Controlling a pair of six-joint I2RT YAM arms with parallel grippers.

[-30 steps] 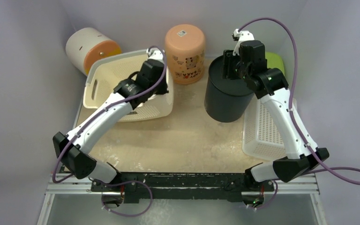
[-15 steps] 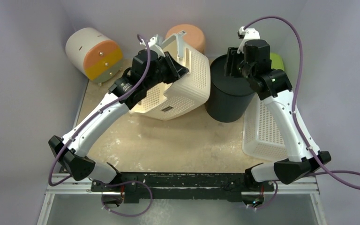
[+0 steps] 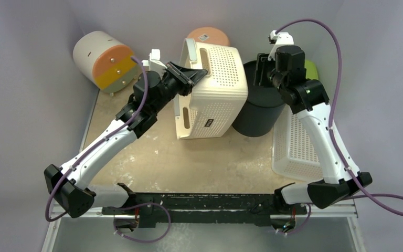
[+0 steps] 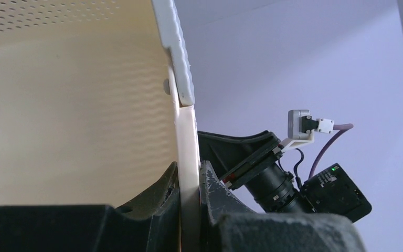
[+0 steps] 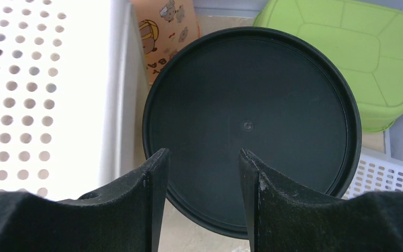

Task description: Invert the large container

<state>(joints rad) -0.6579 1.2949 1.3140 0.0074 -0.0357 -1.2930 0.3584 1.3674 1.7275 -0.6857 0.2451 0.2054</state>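
Observation:
The large container is a cream perforated basket (image 3: 212, 92). It is lifted and tipped onto its side in mid-table, its opening facing left and its base toward the black bin (image 3: 257, 113). My left gripper (image 3: 189, 79) is shut on the basket's rim; the left wrist view shows the rim wall (image 4: 189, 142) pinched between the fingers and the basket's inside (image 4: 73, 105). My right gripper (image 3: 260, 73) hovers open and empty over the black bin's flat top (image 5: 252, 126), with the basket's wall (image 5: 31, 94) just to its left.
A white cylinder with orange and yellow drawers (image 3: 102, 58) lies at the back left. A peach canister (image 3: 207, 35) stands behind the basket. A green box (image 3: 309, 68) sits at the back right, and a white mesh tray (image 3: 296, 142) lies along the right side.
My left gripper has lifted the basket from the left side of the table and swung it right, turning it from open-side-up onto its side. My right gripper has risen slightly.

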